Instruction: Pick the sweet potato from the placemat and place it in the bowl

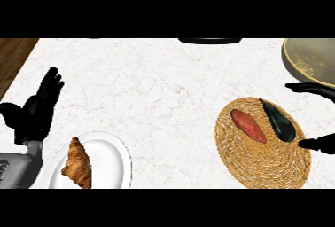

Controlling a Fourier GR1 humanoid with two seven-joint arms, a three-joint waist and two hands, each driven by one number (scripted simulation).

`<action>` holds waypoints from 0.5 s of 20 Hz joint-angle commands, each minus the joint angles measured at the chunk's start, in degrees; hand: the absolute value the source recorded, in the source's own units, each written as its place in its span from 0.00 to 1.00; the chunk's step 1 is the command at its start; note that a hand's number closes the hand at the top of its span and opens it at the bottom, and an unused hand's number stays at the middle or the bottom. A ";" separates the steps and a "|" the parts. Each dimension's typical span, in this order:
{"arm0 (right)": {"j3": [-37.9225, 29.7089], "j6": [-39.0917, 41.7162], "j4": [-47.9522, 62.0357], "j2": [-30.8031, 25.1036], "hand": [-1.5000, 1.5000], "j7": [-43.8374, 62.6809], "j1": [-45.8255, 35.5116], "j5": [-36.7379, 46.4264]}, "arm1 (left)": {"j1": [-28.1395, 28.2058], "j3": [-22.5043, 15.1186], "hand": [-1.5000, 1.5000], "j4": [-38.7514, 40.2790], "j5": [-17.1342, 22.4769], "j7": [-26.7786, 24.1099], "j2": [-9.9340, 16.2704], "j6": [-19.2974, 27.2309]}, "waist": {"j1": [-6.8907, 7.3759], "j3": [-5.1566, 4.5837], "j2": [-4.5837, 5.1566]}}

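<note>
An orange-red sweet potato (248, 126) lies on the round woven placemat (262, 164) at the right, left of a dark green vegetable (280, 122). The brownish bowl (313, 60) sits at the upper right, partly cut off by the edge. My right hand (315, 89) comes in from the right edge, open, with fingers above the mat and the thumb (317, 143) lower down, spread around the dark vegetable's right side without touching the sweet potato. At the left my left hand (36, 111) rests open, fingers up.
A white plate (114, 153) with a croissant (78, 163) sits at the lower left. A dark object (209, 41) shows at the counter's far edge. Wooden floor (13, 53) lies beyond the counter's left edge.
</note>
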 commanded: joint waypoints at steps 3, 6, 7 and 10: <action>-2.61 2.18 13.75 -4.55 0.00 -13.30 -3.30 7.31 | 2.14 2.32 0.50 -6.76 -0.91 5.28 2.59 -0.61 | 0.28 -0.11 -0.19; -3.15 3.92 17.02 -4.95 0.00 -15.09 -5.02 8.97 | 3.45 1.26 0.50 -5.10 -3.89 2.63 -2.04 0.33 | -0.10 -0.15 -0.19; -4.11 5.84 12.34 -5.18 0.00 -9.59 -4.73 6.83 | 3.27 3.85 0.50 -5.63 -2.83 4.28 0.82 -2.40 | -0.31 -0.17 -0.28; -0.82 5.47 10.56 -3.31 0.00 -1.40 -11.77 7.81 | 6.73 1.47 0.50 -9.98 -4.24 4.57 -1.58 0.11 | 0.22 -0.18 -0.36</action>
